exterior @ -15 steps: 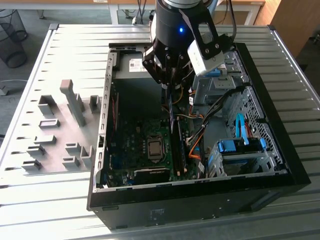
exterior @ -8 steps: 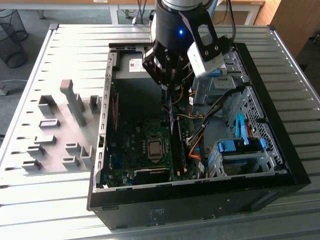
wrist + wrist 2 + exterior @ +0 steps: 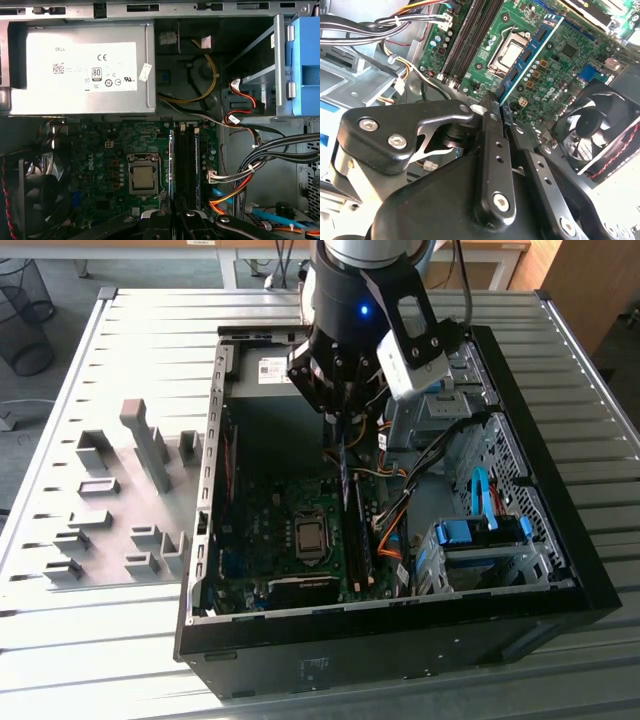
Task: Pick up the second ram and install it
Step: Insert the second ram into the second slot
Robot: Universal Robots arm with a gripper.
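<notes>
The tool [image 3: 501,114] grips the second ram [image 3: 530,55], seemingly above the motherboard [image 3: 560,55].

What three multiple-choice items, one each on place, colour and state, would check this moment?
1. Where is the ram?
A. in the hand, over the motherboard
B. on the grey blocks
C. on the fan

2. What colour is the drive caddy?
A. red
B. blue
C. yellow

3. How is the hand?
A. open
B. shut on a cable
C. shut on the ram

Key: 1 A, as the stick runs out from the fingertips above the board in the second wrist view. 2 B, as the caddy is bright blue in the exterior view. 3 C, as the fingers pinch the stick's end.
</notes>
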